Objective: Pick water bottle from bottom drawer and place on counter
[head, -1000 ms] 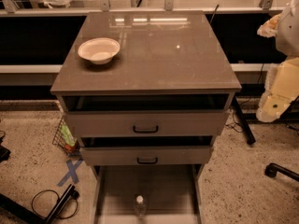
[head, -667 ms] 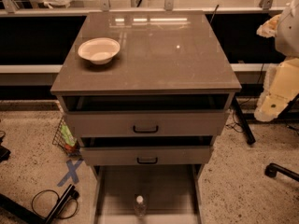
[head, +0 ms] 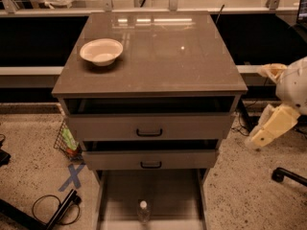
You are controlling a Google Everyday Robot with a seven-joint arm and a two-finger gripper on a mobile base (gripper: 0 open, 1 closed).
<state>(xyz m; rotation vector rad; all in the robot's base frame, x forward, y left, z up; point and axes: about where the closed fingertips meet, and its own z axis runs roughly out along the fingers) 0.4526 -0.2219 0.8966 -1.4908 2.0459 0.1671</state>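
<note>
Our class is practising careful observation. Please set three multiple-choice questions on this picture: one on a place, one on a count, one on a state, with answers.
1. Where is the robot's hand?
A) over the counter
B) inside the bowl
C) low beside the cabinet, on the picture's right

2. How many drawers have black handles?
A) two
B) one
C) four

3. How is the water bottle placed?
A) lying on the counter
B) standing upright in the open bottom drawer
C) tipped in the bowl

Answers:
1 C: the hand hangs off the cabinet's side, above the floor.
2 A: the two upper drawers each show one handle.
3 B: its white cap points up from the drawer floor.
</note>
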